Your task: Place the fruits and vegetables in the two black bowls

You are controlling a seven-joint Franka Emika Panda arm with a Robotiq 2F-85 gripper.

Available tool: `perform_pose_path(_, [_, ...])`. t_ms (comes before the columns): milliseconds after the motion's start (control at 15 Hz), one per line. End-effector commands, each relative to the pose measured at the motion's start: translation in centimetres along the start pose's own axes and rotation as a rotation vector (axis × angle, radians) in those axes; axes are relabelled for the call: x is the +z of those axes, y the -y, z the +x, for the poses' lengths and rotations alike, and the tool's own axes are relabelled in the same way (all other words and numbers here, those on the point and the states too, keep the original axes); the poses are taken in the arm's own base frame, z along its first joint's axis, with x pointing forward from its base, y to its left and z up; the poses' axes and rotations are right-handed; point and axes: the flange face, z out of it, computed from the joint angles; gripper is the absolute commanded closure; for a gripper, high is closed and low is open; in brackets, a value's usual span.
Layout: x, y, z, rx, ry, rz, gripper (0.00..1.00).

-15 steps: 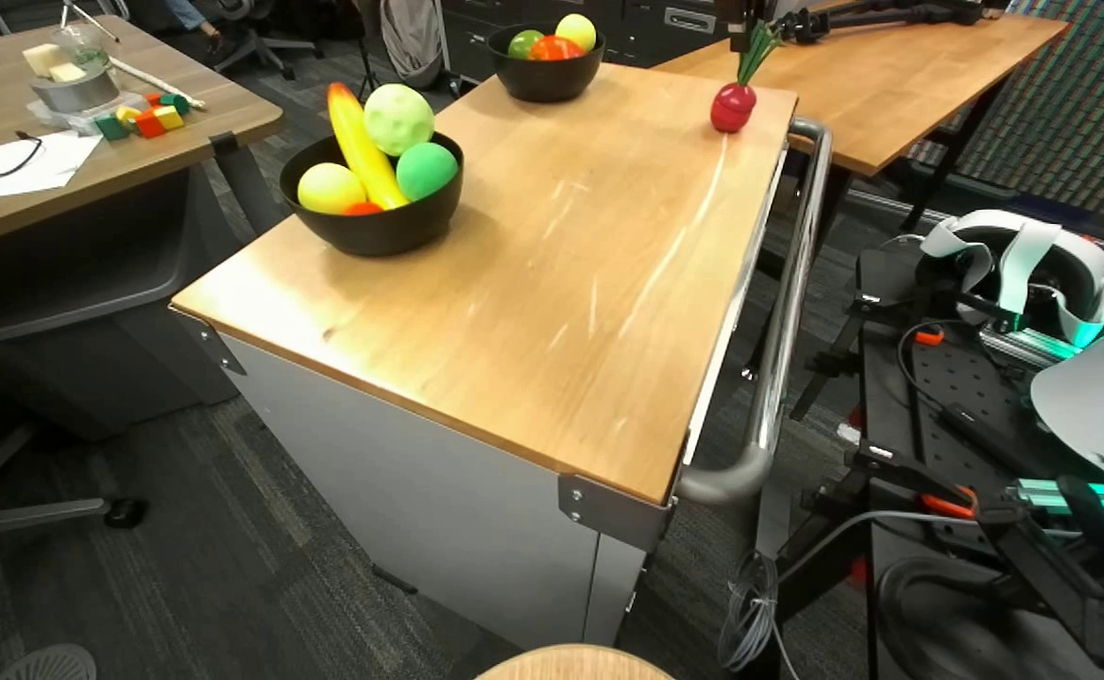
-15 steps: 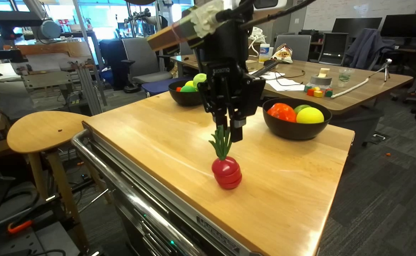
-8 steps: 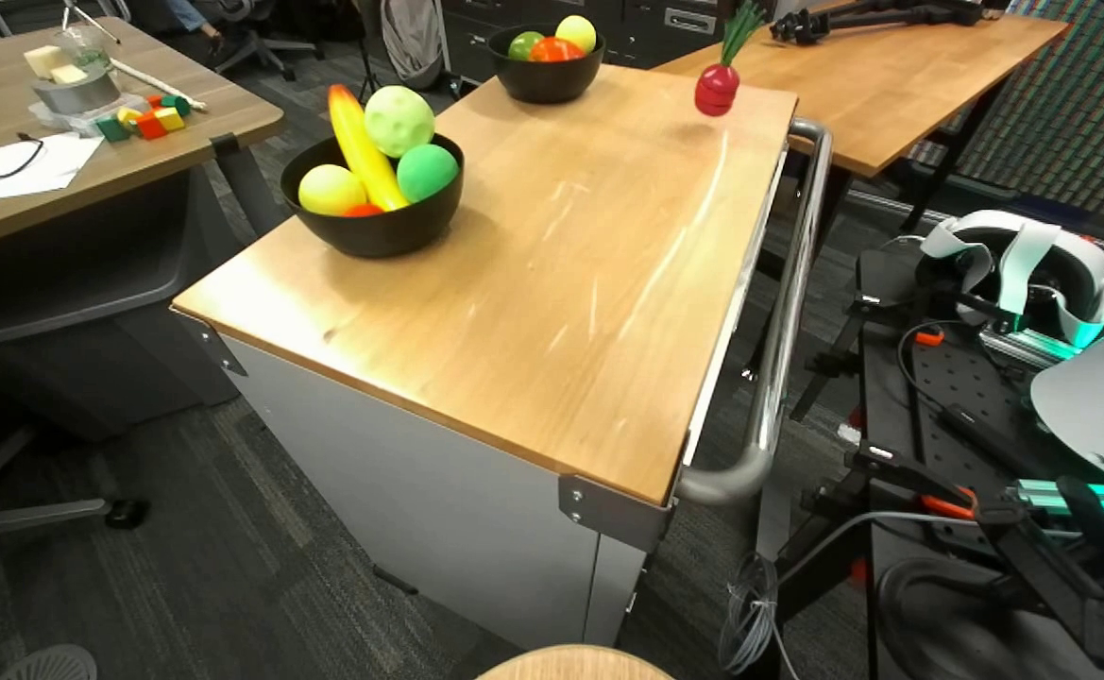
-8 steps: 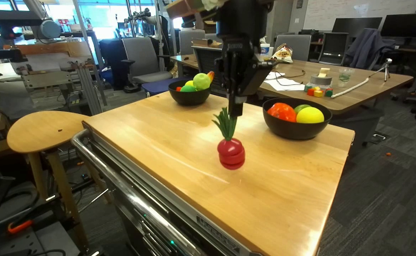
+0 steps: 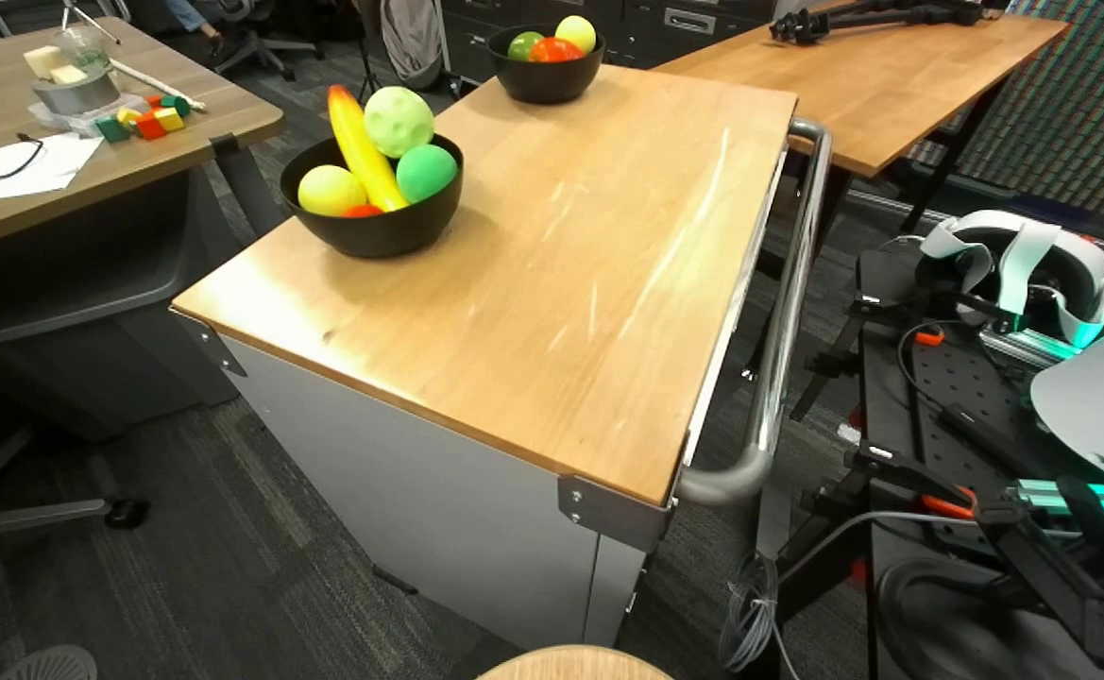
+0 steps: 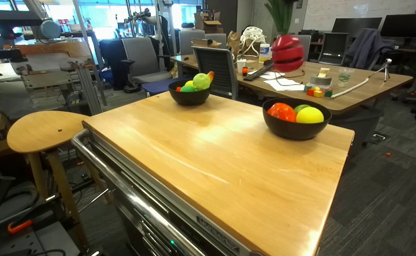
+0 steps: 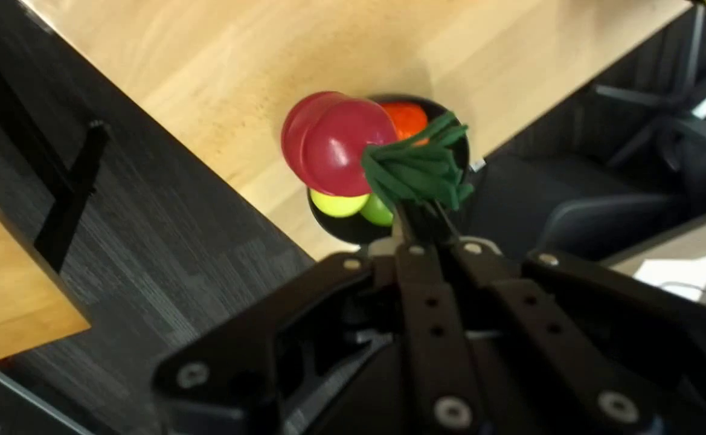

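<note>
My gripper (image 7: 424, 219) is shut on the green leaves of a red radish (image 7: 346, 145). The radish hangs high above the table in an exterior view (image 6: 288, 55); the fingers are out of that frame. In the wrist view the radish overlaps a black bowl (image 7: 343, 228) below. That bowl, also in both exterior views (image 5: 547, 83) (image 6: 296, 131), holds a red-orange fruit (image 6: 282, 112), a yellow fruit (image 6: 310, 115) and a green one (image 6: 301, 107). A second black bowl (image 5: 377, 236) holds a banana (image 5: 363, 151), a pale green ball (image 5: 399, 121), a green ball (image 5: 427, 172) and others.
Both bowls stand on a wooden cart top (image 5: 552, 283) with a metal handle (image 5: 788, 312) along one side. A desk (image 5: 230, 118) with small blocks and papers stands beside it. A wooden stool (image 6: 44, 131) and another wooden table (image 5: 891, 85) are nearby.
The radish stood on the cart top one second ago. My gripper has lifted it by the leaves and carried it up, toward the bowl with the red-orange fruit. Both bowls have stayed put.
</note>
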Motion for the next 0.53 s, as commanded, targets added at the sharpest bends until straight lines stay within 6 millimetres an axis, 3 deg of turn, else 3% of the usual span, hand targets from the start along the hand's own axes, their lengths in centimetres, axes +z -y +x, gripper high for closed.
perform_pose_path(0, [0.2, 3.8, 3.2, 0.117, -0.13, 0.099, 0.99])
perform_pose_path(467, [8.4, 10.3, 6.6, 0.224, -0.244, 0.102, 0.99])
